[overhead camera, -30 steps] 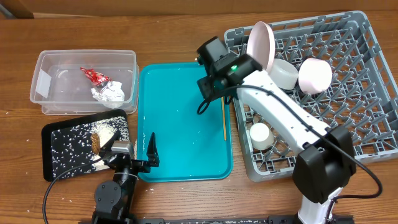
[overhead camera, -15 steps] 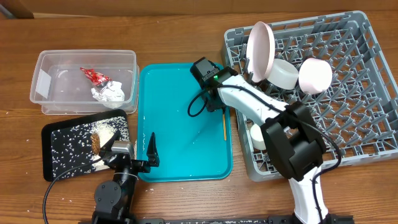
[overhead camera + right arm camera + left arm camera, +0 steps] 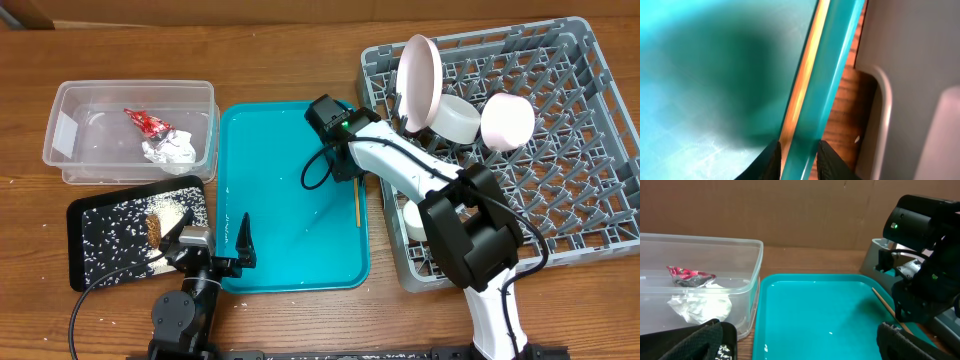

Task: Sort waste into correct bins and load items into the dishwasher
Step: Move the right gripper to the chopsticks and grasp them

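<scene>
Mostly the sorting looks done. The red wrapper [image 3: 148, 122] and the white napkin [image 3: 172, 150] lie in the clear tub [image 3: 130, 88] by the desk's far left corner. The brown food scraps [image 3: 155, 225] with their white grains sit on the black tray [image 3: 95, 255] toward the near left corner. In the dish rack [image 3: 570, 150], which fills the right side of the desk, the plate [image 3: 418, 68] stands on edge near the far edge, with 2 bowls [image 3: 455, 118] beside it and the cup [image 3: 418, 218] nearer the front.

What is left, as I judge it, is the chopsticks [image 3: 359, 205]. They lie on the teal tray [image 3: 280, 230], tight along its right rim and just beside the rack's left wall. Only 1 thin stick can be told apart.

The right gripper [image 3: 800, 160] is down over that rim. Its jaws are parted a little and straddle the stick and the tray lip together, and they do not show a firm hold on anything. The left gripper [image 3: 212, 243] sits by the near edge at the tray's near left corner, jaws spread wide and holding nothing.

Room is tight here. The stick is pressed to the raised lip, and only a narrow strip of bare desk [image 3: 300, 60] separates the tray from the rack. The tray's middle is open, so drawing the stick that way looks easier.
</scene>
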Robot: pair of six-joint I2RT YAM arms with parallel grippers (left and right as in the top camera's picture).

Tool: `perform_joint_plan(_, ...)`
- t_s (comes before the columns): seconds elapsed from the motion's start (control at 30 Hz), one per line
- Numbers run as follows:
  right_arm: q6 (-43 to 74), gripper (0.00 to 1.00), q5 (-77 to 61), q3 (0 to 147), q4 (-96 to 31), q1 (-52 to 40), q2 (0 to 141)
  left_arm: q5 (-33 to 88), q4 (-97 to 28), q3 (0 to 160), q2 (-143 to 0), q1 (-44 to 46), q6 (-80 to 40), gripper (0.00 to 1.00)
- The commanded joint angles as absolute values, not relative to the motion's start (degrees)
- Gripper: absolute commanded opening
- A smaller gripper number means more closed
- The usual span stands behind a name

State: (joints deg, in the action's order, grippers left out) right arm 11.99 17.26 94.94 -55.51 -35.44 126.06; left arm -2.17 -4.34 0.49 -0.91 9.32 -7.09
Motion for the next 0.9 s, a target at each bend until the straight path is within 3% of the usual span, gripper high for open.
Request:
perform_joint_plan(0.0, 14.33, 0.29, 22.61, 96.05, -57.95, -37.15, 127.26, -1.85, -4.23, 0.27, -0.36, 8.95, -7.51, 1.0)
perform_joint_plan(0.2, 13.52, 0.4, 23.49, 96.4, -56.86, -38.48, 125.29, -1.85, -4.23, 0.27, -0.36, 8.95, -7.51, 1.0)
perform_joint_plan(0.87, 10.26, 0.4, 14.87, 94.91, -54.26, -37.21, 125.49, -1.85, -4.23, 0.27, -0.36, 8.95, -7.51, 1.0)
